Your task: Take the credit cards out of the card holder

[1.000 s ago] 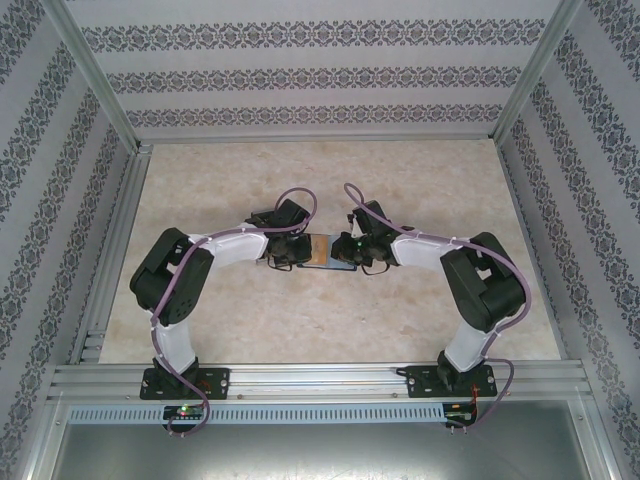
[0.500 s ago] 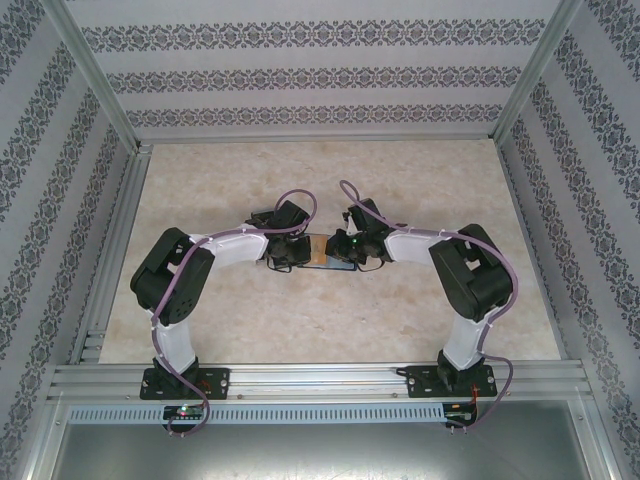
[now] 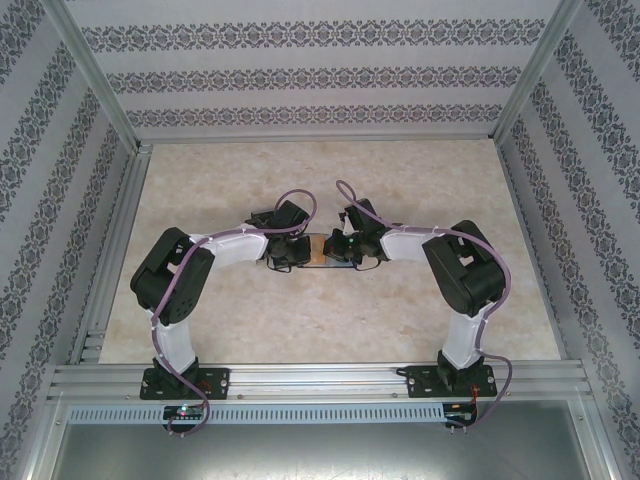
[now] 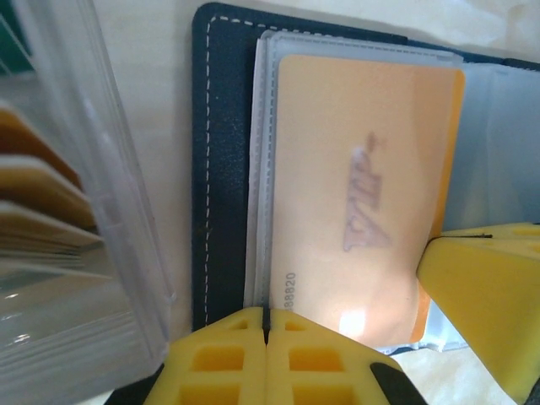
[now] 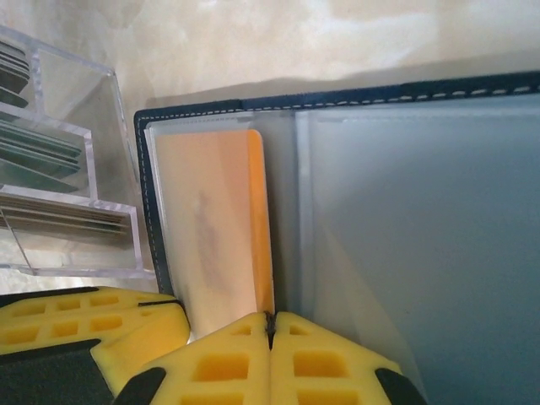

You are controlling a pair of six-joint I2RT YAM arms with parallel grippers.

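The left claw [image 4: 266,319] clamps the card holder [image 4: 224,169]; the right claw [image 5: 272,322] is closed on the orange card [image 5: 215,228]. It should pull straight toward itself.

The beige marbled table [image 3: 250,330] carries the card holder [image 3: 322,250] lying open and flat at its middle, with a clear stepped box [image 5: 76,110] just beside it

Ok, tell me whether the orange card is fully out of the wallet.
No, the orange card lies mostly under the clear sleeve inside the open wallet.
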